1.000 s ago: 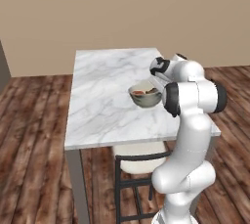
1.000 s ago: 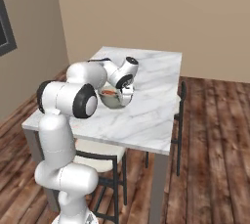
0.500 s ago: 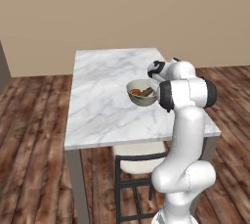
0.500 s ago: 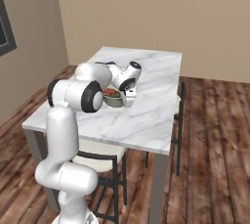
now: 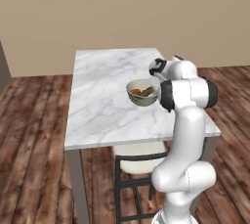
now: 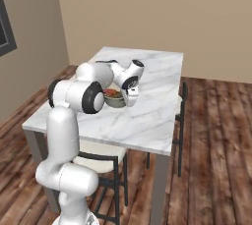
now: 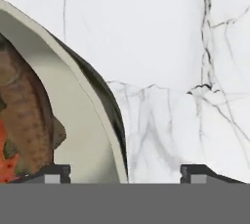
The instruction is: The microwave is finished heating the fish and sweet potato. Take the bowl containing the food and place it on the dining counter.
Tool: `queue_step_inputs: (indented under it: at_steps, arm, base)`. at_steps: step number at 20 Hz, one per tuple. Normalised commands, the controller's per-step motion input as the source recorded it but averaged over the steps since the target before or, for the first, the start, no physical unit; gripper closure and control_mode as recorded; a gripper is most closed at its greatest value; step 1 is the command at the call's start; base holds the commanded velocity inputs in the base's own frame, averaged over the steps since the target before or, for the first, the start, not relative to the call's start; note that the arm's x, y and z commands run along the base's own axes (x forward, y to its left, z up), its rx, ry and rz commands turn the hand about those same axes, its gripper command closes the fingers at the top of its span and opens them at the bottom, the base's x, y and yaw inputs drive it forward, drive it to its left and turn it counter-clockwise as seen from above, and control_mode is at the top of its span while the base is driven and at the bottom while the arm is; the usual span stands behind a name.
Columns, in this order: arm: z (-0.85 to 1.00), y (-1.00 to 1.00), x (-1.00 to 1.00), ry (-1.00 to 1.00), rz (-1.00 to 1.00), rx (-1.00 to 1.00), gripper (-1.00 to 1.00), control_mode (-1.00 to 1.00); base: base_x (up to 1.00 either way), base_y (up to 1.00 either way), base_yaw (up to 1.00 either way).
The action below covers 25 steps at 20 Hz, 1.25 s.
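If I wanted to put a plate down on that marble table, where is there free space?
The white-grey veined marble tabletop is bare over its whole left half, from the far edge by the wall to the near edge above the chair. The far right corner is bare too. It gets crowded mid-right, where the pale cream-green bowl of food sits with the white arm's gripper at its rim.

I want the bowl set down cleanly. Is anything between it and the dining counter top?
Nothing visible does. The bowl is already over the dining counter, with bare marble around it. The gripper straddles the bowl's rim, one fingertip inside and one outside.
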Motion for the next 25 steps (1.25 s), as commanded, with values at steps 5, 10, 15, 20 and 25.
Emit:
queue_step_inputs:
  at_steps: [5, 10, 15, 20, 25]
  arm:
    - [0.71, -0.26, -0.94, -0.08, 0.00, 0.00, -1.00, -1.00]
    - [0.80, -0.33, -1.00, -0.14, 0.00, 0.00, -1.00, -1.00]
    - [0.72, -0.26, -1.00, -0.19, 0.00, 0.00, -1.00, -1.00]
    - [0.46, -0.04, -1.00, -0.28, 0.01, -0.02, -1.00, -1.00]
    - [0.02, 0.16, -1.00, -0.28, 0.06, -0.17, -1.00, -1.00]
  base:
    - [0.00, 0.00, 0.00]
    - [0.00, 0.00, 0.00]
    - [0.00, 0.00, 0.00]
    - [0.00, 0.00, 0.00]
    - [0.00, 0.00, 0.00]
